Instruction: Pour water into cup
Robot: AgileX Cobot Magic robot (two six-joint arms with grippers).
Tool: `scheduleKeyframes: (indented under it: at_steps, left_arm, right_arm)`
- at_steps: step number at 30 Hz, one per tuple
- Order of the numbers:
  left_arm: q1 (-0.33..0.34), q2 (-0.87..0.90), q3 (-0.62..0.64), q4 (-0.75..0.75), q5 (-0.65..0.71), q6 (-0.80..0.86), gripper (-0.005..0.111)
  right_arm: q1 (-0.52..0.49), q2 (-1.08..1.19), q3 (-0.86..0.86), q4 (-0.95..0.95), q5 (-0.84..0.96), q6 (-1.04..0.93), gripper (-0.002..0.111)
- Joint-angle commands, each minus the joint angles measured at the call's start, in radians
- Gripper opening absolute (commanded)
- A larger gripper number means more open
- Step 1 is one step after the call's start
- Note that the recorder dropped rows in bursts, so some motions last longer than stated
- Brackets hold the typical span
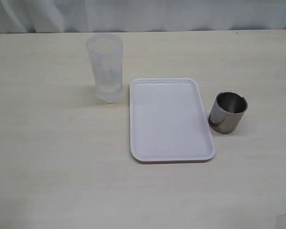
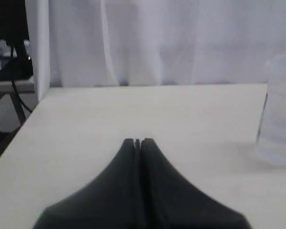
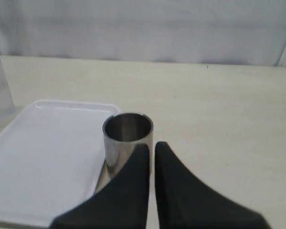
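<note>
The steel cup [image 1: 228,112] stands upright on the table, just right of a white tray [image 1: 169,119]. A translucent plastic beaker [image 1: 105,67] stands left of the tray's far corner, with a little clear water [image 1: 109,88] in its bottom. Neither gripper shows in the exterior view. In the left wrist view my left gripper [image 2: 137,141] is shut and empty above bare tabletop, with the beaker [image 2: 279,114] off to one side. My right gripper [image 3: 152,145] is shut on nothing. The cup [image 3: 127,138] stands well beyond and below its fingertips, beside the tray [image 3: 43,152].
The tray is flat and holds nothing. A white curtain [image 1: 143,14] hangs along the table's far edge. In the left wrist view the table's side edge [image 2: 19,129] shows, with dark equipment [image 2: 9,52] past it.
</note>
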State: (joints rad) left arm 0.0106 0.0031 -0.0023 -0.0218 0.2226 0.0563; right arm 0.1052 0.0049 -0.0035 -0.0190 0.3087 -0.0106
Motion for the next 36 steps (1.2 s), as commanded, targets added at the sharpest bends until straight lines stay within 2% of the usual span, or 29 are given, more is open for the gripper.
scheduleKeyframes:
  at_steps: [1, 8, 12, 16, 22, 24, 26, 29, 32, 36]
  left_arm:
    - [0.0, -0.003, 0.002, 0.005, -0.181, -0.005, 0.0]
    - [0.0, -0.003, 0.002, 0.005, -0.487, -0.019, 0.0]
    - [0.0, -0.003, 0.002, 0.005, -0.671, -0.056, 0.0]
    - [0.0, -0.003, 0.002, 0.005, -0.759, -0.156, 0.0]
    - [0.0, 0.024, -0.005, 0.01, -0.796, -0.193, 0.002]
    - [0.0, 0.066, -0.024, 0.01, -0.807, -0.193, 0.012]
    - [0.0, 0.118, -0.042, 0.01, -0.809, -0.193, 0.028]
    - [0.0, 0.2, -0.064, 0.049, -0.8, -0.197, 0.072]
    - [0.0, 0.275, -0.066, 0.171, -0.811, -0.251, 0.105]
    - [0.0, 0.367, -0.066, 0.296, -0.823, -0.35, 0.105]
  right_arm:
    - [0.003, -0.005, 0.004, 0.003, -0.156, 0.001, 0.004]
    - [0.003, -0.005, 0.004, 0.003, -0.387, -0.004, 0.004]
    - [0.003, -0.005, 0.004, 0.003, -0.605, 0.0, 0.004]
    - [0.003, -0.005, 0.004, 0.038, -0.746, 0.011, 0.004]
    - [0.003, -0.005, 0.004, 0.04, -0.753, 0.05, 0.005]
    - [0.003, -0.005, 0.004, 0.04, -0.756, 0.05, 0.009]
    - [0.003, -0.005, 0.004, 0.04, -0.758, 0.05, 0.017]
    - [0.003, -0.005, 0.004, 0.04, -0.758, 0.05, 0.033]
    - [0.003, -0.005, 0.004, 0.04, -0.756, 0.05, 0.046]
    - [0.003, -0.005, 0.004, 0.04, -0.754, 0.05, 0.054]
